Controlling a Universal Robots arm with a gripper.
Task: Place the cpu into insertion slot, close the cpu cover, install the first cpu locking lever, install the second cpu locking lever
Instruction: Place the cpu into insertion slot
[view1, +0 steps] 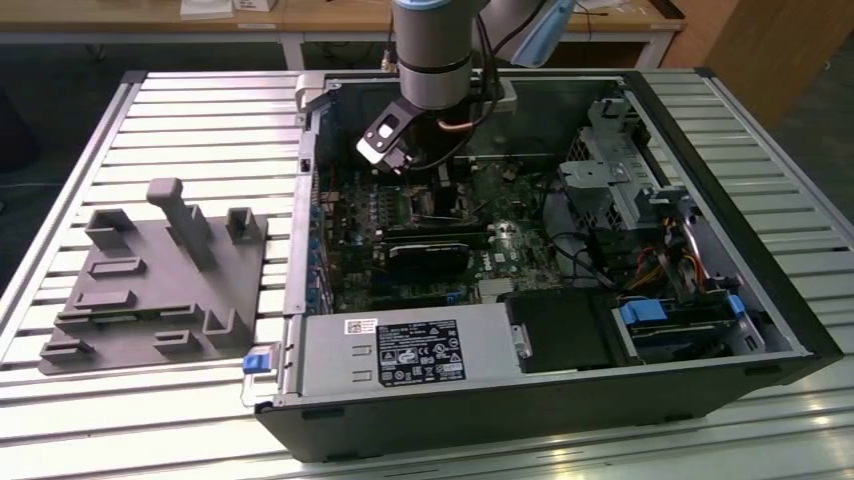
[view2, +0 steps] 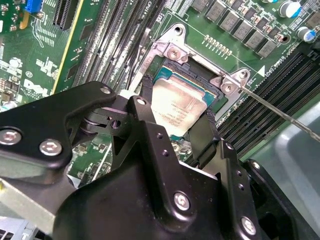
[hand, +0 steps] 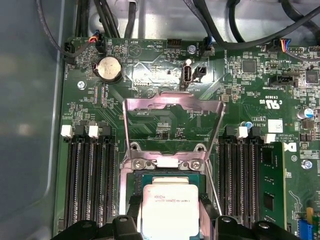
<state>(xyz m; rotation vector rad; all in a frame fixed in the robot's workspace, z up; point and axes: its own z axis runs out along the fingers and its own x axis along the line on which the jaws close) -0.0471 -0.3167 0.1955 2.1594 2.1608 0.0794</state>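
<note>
Gripper is pinching the cpu by its edges, flat and square over the insertion slot, while we've got the cpu cover tipped up out of its way.

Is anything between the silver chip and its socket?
Nothing visible. The silvery metal frame cover is flipped open, clear of the dark-rimmed square socket, where the gripper holds the pale silver-grey square chip.
</note>
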